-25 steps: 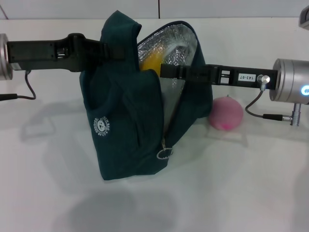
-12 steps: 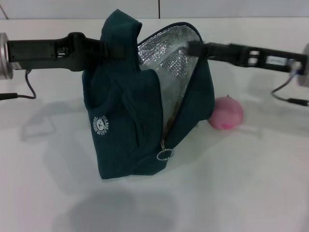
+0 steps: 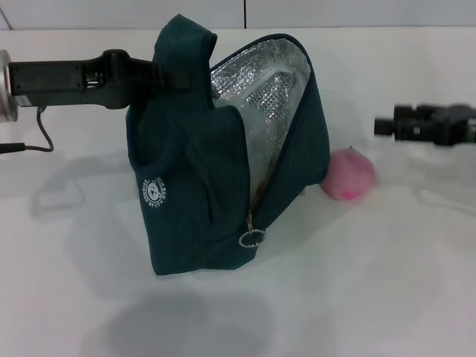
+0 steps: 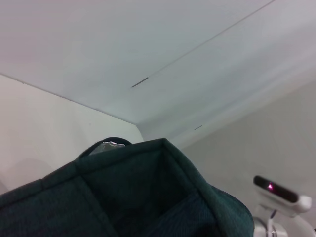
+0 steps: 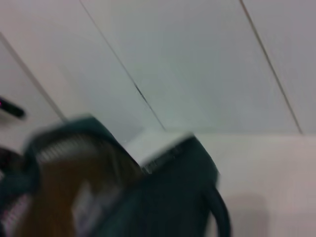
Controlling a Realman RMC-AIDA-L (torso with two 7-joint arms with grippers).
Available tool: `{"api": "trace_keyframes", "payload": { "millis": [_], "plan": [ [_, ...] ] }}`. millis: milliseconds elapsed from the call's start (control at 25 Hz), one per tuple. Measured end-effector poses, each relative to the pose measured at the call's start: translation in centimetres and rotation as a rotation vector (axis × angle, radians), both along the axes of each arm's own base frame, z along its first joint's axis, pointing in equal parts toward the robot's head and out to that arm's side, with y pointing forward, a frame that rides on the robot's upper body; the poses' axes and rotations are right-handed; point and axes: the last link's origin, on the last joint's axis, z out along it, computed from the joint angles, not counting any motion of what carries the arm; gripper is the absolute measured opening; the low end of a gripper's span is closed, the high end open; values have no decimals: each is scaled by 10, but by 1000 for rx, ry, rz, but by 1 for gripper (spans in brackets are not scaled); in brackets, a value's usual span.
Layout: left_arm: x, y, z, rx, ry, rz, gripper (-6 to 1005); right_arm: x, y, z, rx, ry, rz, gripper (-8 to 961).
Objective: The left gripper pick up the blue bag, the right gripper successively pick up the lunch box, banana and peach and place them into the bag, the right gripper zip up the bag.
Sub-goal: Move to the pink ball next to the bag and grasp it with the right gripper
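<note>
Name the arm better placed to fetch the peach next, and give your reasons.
The right. Its claw hangs free beside the peach on the table, on that same side. The left claw is at the blue bag, holding it up by its top.

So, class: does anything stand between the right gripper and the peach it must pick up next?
Nothing visible does. The right gripper hangs above the table, out beside the blue bag. The peach lies below it against the bag's side, its top uncovered.
</note>
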Motion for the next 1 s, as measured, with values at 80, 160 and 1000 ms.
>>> {"api": "trace_keyframes", "payload": {
  "millis": [80, 160, 1000],
  "plan": [
    [0, 0, 0, 2, 2, -5, 99, 7, -1, -9, -4, -61, -5, 854],
    [1, 0, 0, 4, 3, -9, 99, 8, -1, -18, -9, -104, -1, 853],
    [0, 1, 1, 14, 11, -23, 102, -4, 17, -73, -45, -406, 96, 664]
  ]
}}
